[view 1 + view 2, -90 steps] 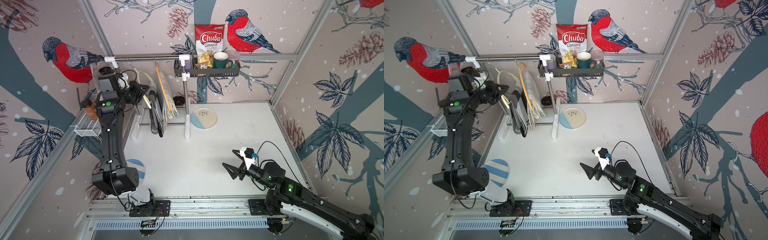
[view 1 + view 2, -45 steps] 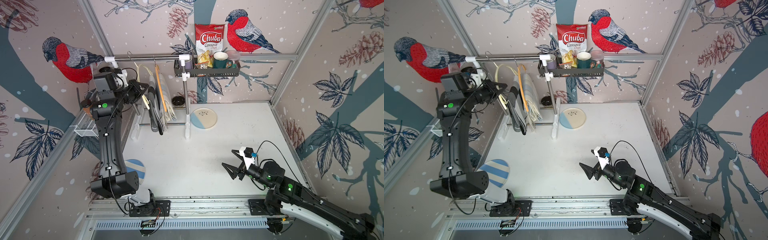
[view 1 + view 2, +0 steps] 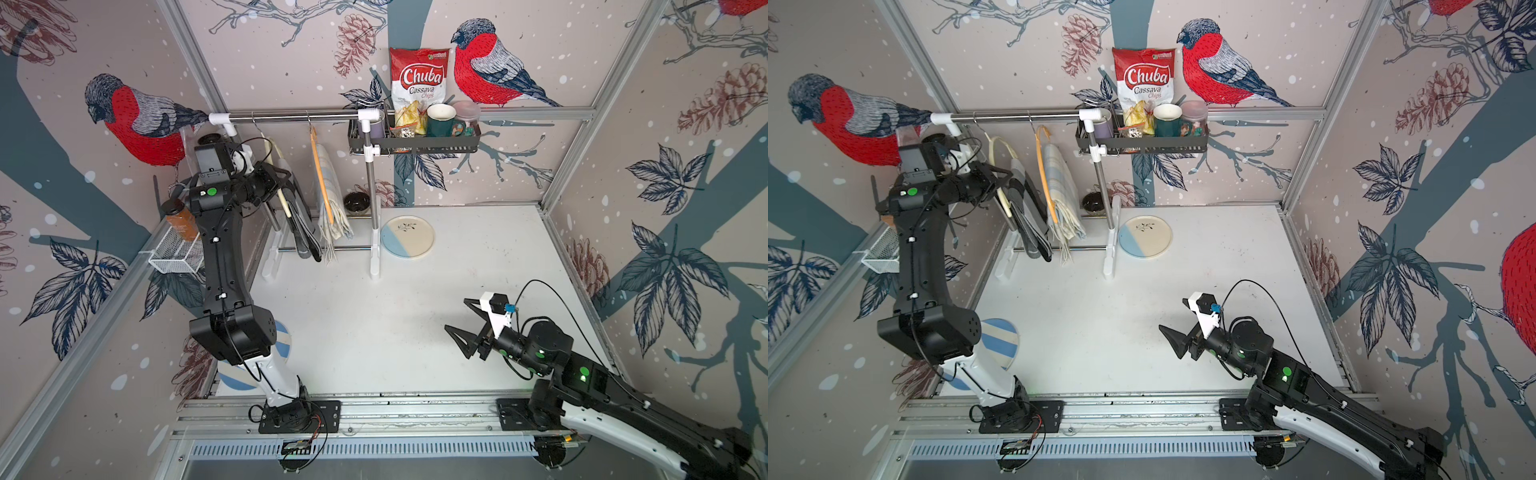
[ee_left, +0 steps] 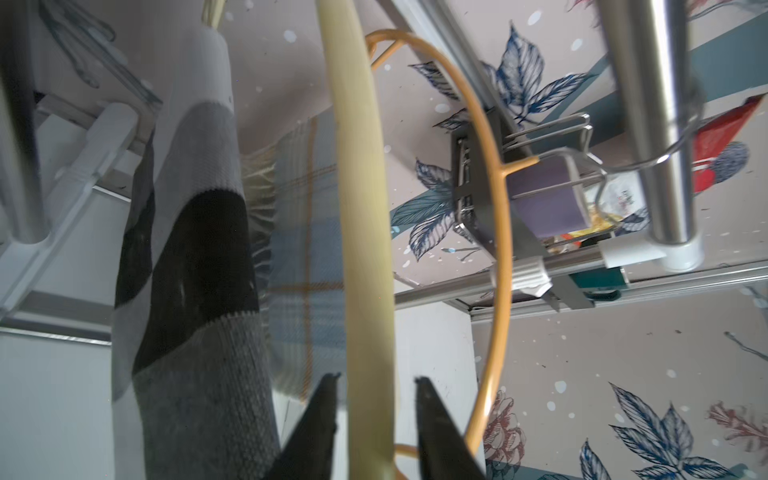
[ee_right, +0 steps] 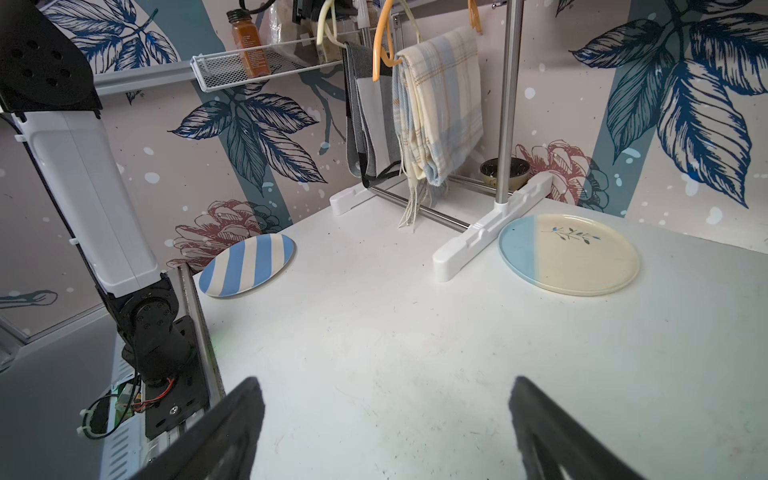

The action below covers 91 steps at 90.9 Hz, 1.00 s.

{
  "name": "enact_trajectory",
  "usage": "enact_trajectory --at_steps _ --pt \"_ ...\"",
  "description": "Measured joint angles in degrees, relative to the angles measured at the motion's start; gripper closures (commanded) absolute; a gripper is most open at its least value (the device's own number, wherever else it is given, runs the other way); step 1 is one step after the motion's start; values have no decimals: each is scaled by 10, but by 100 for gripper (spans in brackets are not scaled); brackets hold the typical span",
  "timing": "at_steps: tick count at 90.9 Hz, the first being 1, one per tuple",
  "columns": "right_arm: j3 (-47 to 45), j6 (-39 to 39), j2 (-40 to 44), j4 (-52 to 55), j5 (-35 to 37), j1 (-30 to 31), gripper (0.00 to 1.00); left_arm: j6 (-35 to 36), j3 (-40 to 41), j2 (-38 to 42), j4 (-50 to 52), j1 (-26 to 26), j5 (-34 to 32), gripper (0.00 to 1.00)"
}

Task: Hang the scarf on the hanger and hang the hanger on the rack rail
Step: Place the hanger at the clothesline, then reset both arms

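Two scarves [image 3: 307, 239] [image 3: 334, 208], two hangers [image 3: 284, 199] [image 3: 321, 180], one rail [image 3: 291, 117], two plates [image 3: 409, 237] [image 5: 247, 264], one bowl [image 3: 356, 203]

left arm [image 3: 220, 249] reared upright, left claw [image 4: 374, 379] parted, right arm [image 3: 582, 374] low, right claw [image 3: 456, 313] spread wide

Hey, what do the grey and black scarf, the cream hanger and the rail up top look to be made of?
The grey and black scarf looks like matte knitted yarn: fine stitch rows show. The cream hanger seems plastic or plastic-coated: smooth, even colour, soft sheen. The rail looks like polished metal, probably steel: bright reflective streaks.
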<state>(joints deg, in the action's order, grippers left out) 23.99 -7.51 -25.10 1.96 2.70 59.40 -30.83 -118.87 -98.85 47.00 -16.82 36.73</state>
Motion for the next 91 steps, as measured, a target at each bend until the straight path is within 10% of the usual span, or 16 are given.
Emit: enact_trajectory --at_steps 29,45,68,91 --pt "-25 -3 -17 -23 59 -13 0 46 464 476 -109 3 -266 4" --pt "-23 -4 -80 -74 133 -87 0 54 826 671 -226 111 -398 9" --pt "38 -52 -279 -85 191 -372 0 100 1014 609 -417 223 -594 1" --pt "33 -78 -473 -199 210 -551 0 208 1065 359 -711 228 -668 2"
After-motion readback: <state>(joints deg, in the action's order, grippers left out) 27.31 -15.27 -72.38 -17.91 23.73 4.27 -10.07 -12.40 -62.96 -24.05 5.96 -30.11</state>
